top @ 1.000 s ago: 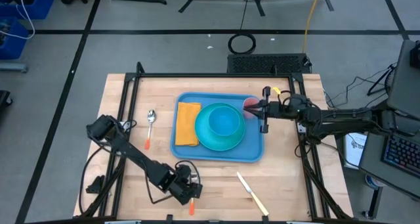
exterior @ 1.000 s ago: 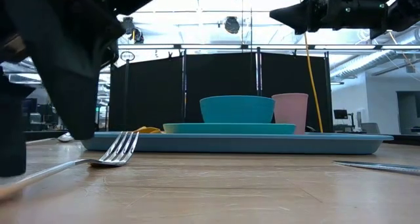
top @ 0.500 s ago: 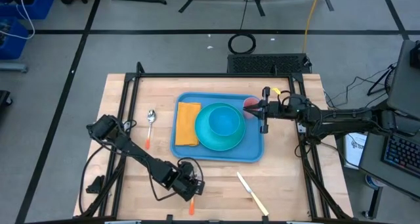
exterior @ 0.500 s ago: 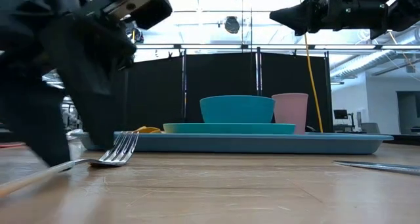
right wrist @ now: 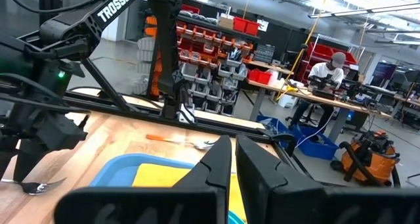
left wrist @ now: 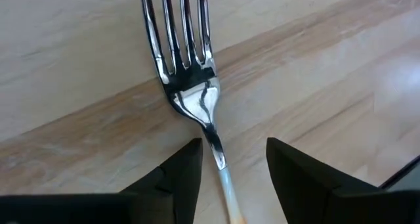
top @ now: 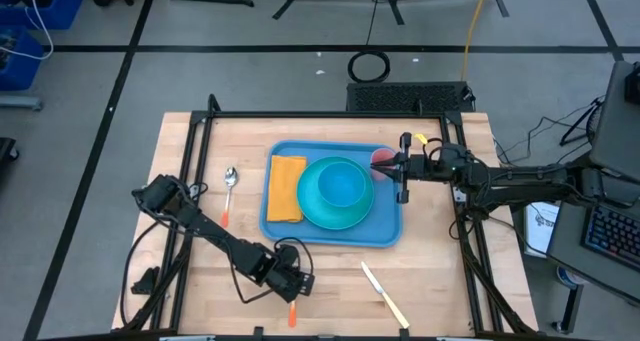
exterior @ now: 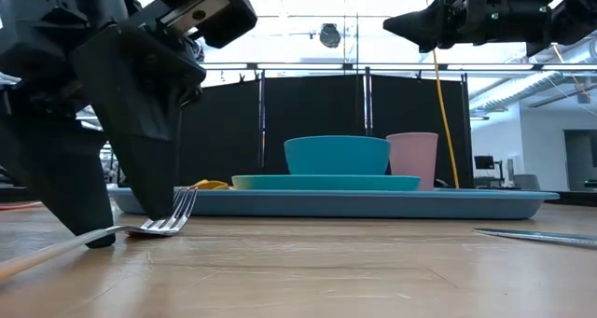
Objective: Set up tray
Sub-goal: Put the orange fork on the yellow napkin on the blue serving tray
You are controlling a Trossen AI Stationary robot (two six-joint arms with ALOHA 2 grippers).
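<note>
A fork (left wrist: 190, 86) with an orange handle (top: 292, 313) lies flat on the wood near the table's near edge, tines toward the tray. My left gripper (left wrist: 233, 148) is open, low over the table (exterior: 126, 229), one finger on each side of the fork's neck without touching it. The light-blue tray (top: 385, 233) holds a teal plate and bowl (top: 335, 191), a yellow napkin (top: 285, 188) and a pink cup (top: 383, 159). My right gripper (top: 402, 169) is shut and hovers above the tray's right rim beside the cup.
A spoon (top: 229, 186) with an orange handle lies left of the tray. A knife (top: 383, 296) lies near the table's near edge, right of the fork. Bare wood shows between fork and tray. A person sits at a bench (right wrist: 325, 73) in the room beyond.
My left gripper has moved a little toward the table's right edge, turned, and come down, so its open fingers now stand on either side of the fork's neck. The fork has stayed where it was.
</note>
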